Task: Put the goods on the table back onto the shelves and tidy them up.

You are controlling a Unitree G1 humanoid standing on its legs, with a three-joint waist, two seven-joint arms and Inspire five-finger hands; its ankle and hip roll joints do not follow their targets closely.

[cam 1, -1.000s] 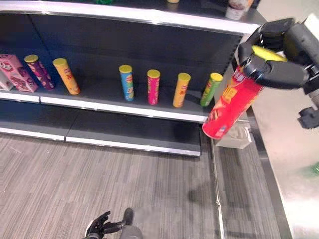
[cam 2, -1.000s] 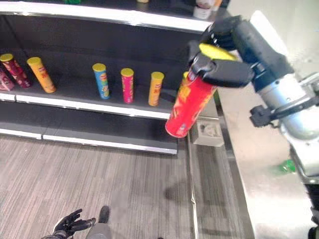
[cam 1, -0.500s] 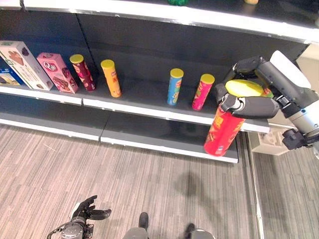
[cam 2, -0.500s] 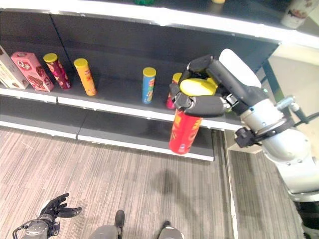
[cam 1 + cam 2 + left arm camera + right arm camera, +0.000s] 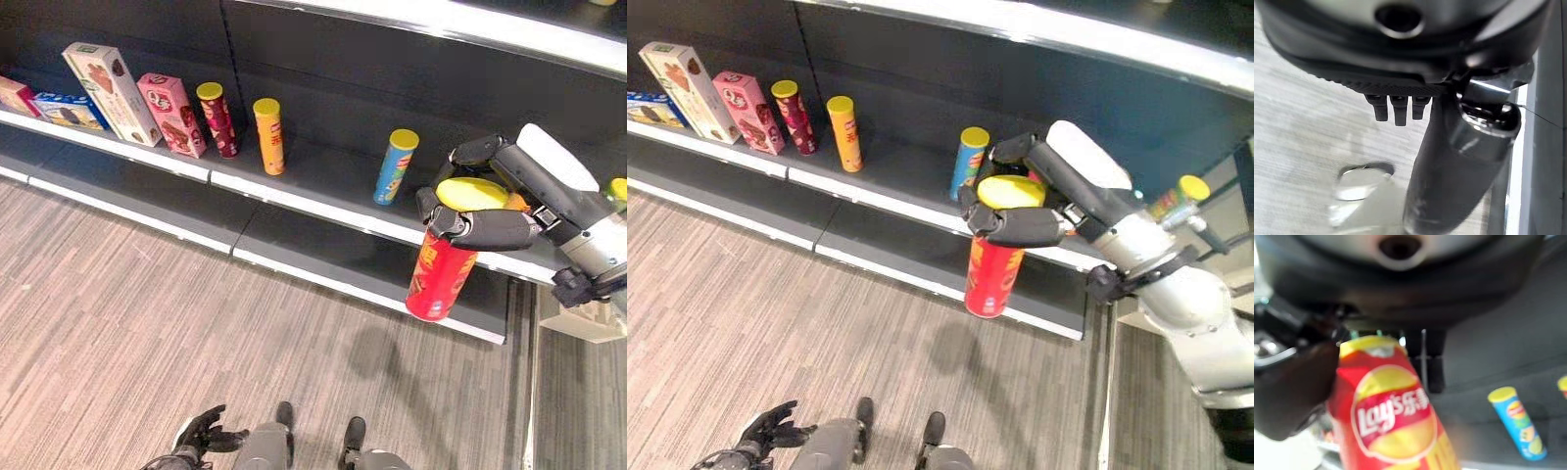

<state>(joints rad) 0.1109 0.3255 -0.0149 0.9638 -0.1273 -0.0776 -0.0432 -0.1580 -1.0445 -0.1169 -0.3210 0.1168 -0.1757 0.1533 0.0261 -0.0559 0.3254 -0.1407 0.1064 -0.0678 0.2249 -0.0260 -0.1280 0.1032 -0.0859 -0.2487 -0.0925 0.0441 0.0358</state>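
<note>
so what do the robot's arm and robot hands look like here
The right robot hand is dark, with chunky black fingers and a white cover on its back. Its arm is silver-grey with black joint fittings. The left robot hand is dark too.

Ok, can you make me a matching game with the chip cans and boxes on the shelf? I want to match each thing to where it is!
Things:
1. red cylindrical chip can with yellow lid
2. blue cylindrical chip can with yellow lid
3. pink cardboard box
4. orange cylindrical chip can with yellow lid

Places:
A. beside the dark red can, on its left
B. held in the right robot hand
C. on the shelf, just right of the dark red can
D. standing alone, mid-shelf

Pairs: 1-B, 2-D, 3-A, 4-C
</note>
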